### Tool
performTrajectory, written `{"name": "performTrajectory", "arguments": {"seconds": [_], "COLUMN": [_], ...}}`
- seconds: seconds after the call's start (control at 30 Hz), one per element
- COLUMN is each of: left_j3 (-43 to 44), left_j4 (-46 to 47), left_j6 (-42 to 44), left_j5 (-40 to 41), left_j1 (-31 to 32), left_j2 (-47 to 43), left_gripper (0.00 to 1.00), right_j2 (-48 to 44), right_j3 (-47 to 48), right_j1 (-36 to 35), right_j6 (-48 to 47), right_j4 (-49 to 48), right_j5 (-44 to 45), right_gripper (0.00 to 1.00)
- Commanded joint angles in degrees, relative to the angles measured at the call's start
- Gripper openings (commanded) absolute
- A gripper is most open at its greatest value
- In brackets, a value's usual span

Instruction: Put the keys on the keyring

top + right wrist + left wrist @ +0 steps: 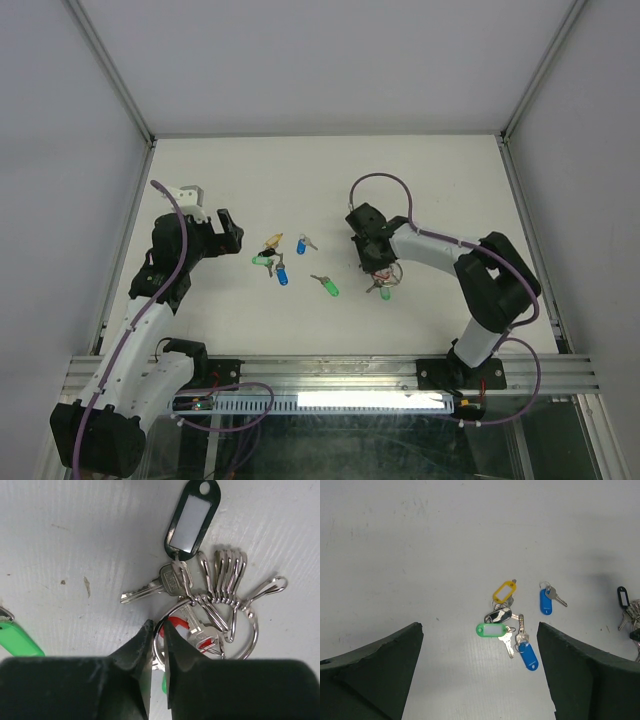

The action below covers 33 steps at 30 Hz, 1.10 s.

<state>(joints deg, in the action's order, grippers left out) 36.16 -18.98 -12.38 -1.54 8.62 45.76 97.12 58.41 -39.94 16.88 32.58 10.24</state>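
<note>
Nearest the arms' rail, the right tool was pinched down to a narrow slit on the wire of the keyring. The ring lay flat on the white desk with a black-tagged key, a row of small metal clips and a red tag bunched on it. Just to its left lay a lone green-tagged key. Farther left and back sat a cluster of keys (green, black, yellow and blue tags, all touching), and a second blue-tagged key lay slightly apart beyond them. The left tool hovered to the left of that cluster, its fingers spread wide and holding nothing.
</note>
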Motion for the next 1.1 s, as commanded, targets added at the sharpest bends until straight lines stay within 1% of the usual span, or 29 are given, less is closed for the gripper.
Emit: {"name": "performTrajectory", "arguments": {"seconds": [0.0, 0.07, 0.2, 0.27, 0.33, 0.47, 0.53, 0.6, 0.77, 0.83, 0.87, 0.93, 1.0, 1.07], "left_j3": [2.11, 2.12, 2.35, 2.09, 1.57, -2.43, -4.68, -5.78, -6.16, -6.68, -6.9, -6.68, -5.18, -3.65], "left_j4": [1.67, 1.66, 2.16, 3.48, 5.04, 12.97, 17.63, 20.31, 25.29, 29.88, 33.58, 38.03, 40.52, 43.36], "left_j6": [1.11, 1.07, 0.84, 0.25, -2.08, -9.52, -12.1, -12.96, -13.9, -14.89, -15.16, -13.75, -10.21, -8.07], "left_j5": [-0.61, -0.8, -2.94, -6.23, -9.81, -18.1, -19.42, -18.83, -13.12, -12.33, -11.55, -9.04, -5.6, -4.39], "left_j1": [-0.07, -0.08, -0.02, -0.07, -0.04, 0.49, 2.15, 5.14, 15.23, 19.11, 21.2, 25.87, 30.49, 33.62], "left_j2": [0.05, 0.06, 0.15, 0.48, 0.77, 0.22, -0.3, 0.15, 4.93, 8.13, 9.95, 14.0, 18.44, 22.74], "left_gripper": [0.95, 0.95, 0.99, 0.99, 0.99, 0.99, 0.99, 0.99, 0.99, 0.97, 0.96, 0.92, 0.91, 0.9], "right_j2": [1.14, 0.3, -4.48, -7.63, -11.11, -17.39, -19.8, -21.86, -26.37, -28.18, -28.91, -30.17, -31.17, -31.99], "right_j3": [0.3, -0.85, -3.14, -4.78, -7.2, -11.82, -13.71, -15.43, -19.48, -21.3, -22.27, -24.14, -25.58, -26.87], "right_j1": [0.3, 0.69, 1.76, 3.55, 5.37, 8.22, 9.11, 9.89, 11.14, 11.7, 11.97, 12.36, 12.98, 14.02], "right_j6": [1.76, 2.35, 3.73, 4.9, 6.42, 10.47, 12.75, 15.23, 22.22, 25.33, 26.65, 29.28, 31.64, 34.45], "right_j4": [-3.22, -3.83, -5.83, -7.72, -10.4, -16.06, -18.44, -20.77, -26.43, -28.84, -29.84, -31.21, -32.37, -33.09], "right_j5": [0.22, -0.26, -2.53, -5.23, -8.91, -14.26, -15.71, -17.11, -18.46, -18.58, -18.54, -17.86, -17.5, -17.71], "right_gripper": [0.07, 0.0, 0.0, 0.0, 0.0, 0.0, 0.0, 0.0, 0.0, 0.0, 0.0, 0.0, 0.0, 0.0]}}
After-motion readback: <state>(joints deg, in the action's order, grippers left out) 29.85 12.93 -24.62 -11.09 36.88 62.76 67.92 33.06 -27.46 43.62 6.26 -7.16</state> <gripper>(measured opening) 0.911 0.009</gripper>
